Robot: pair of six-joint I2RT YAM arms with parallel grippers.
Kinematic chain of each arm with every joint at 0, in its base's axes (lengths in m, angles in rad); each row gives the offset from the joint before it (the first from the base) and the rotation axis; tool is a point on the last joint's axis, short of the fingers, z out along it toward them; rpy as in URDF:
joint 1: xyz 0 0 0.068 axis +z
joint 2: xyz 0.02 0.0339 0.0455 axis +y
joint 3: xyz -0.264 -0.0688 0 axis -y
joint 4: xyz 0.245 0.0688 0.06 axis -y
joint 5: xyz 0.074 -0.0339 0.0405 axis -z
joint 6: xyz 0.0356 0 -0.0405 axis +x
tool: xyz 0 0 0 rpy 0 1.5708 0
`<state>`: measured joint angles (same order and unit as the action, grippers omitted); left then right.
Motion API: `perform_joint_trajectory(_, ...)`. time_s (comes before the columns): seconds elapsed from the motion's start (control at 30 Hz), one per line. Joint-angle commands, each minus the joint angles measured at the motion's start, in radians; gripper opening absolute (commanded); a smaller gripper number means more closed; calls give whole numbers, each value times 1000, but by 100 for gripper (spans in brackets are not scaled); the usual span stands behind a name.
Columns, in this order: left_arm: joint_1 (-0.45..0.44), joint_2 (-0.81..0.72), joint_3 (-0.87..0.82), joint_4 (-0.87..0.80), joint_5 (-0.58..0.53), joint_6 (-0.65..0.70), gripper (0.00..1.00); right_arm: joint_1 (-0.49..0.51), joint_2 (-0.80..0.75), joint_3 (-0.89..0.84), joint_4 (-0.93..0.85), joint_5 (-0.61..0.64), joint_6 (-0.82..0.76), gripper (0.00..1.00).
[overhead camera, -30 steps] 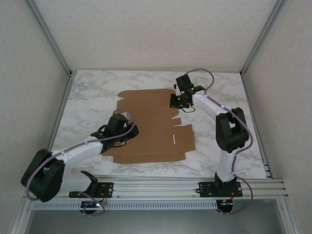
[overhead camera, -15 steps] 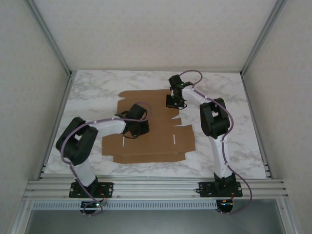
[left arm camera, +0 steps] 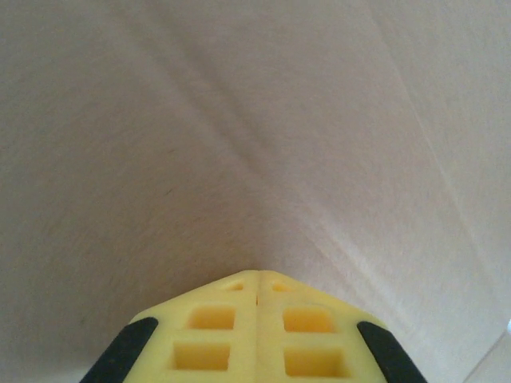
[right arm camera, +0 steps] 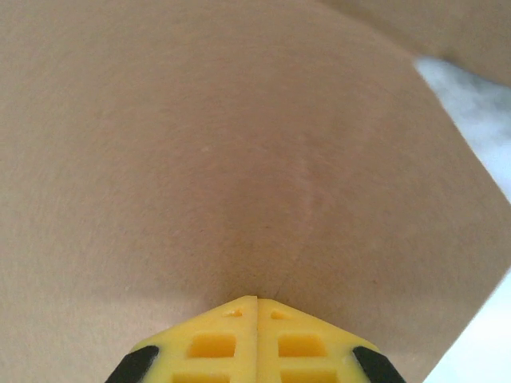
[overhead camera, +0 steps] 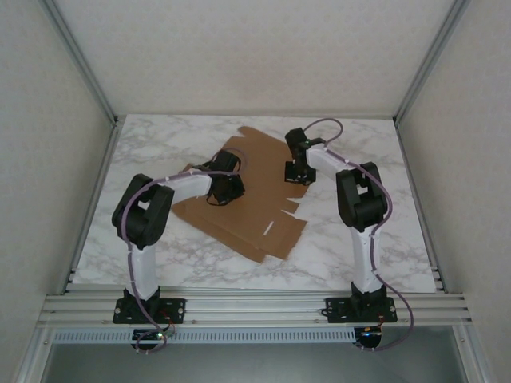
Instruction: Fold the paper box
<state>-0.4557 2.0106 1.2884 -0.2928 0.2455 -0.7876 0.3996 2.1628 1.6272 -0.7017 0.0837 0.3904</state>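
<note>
We saw the paper box [overhead camera: 259, 215] lying as an unfolded sheet, skewed, near the middle of the marble table [overhead camera: 383, 239]. Our left gripper [overhead camera: 226, 190] touched its left part with jaws closed together, holding nothing. Our right gripper [overhead camera: 297, 172] did likewise near its far right edge.

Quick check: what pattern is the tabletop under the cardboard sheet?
White marble with grey veining on the table, clearest in the top external view.
</note>
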Motion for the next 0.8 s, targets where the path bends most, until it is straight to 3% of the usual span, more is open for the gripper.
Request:
perform_joint_trajectory(0.0, 64, 143, 71, -155, -193, -16, 0, -9, -57, -136, -45, 70, 26, 0)
perform_joint_trajectory(0.2, 84, 336, 390, -238, -230, -14, 0, 74, -178, -378, 27, 55, 59, 0)
perform_joint_trajectory(0.43, 69, 497, 700, -326, -172, 20, 0, 235, -216, -457, 128, -87, 150, 0)
perform_joint_trajectory(0.6, 35, 527, 750, -321, -106, 34, 0, 327, -212, -416, 251, -199, 249, 0)
perform_joint_trajectory(0.77, 1, 513, 735, -305, -50, 53, 0, 338, -215, -458, 502, -371, 378, 0)
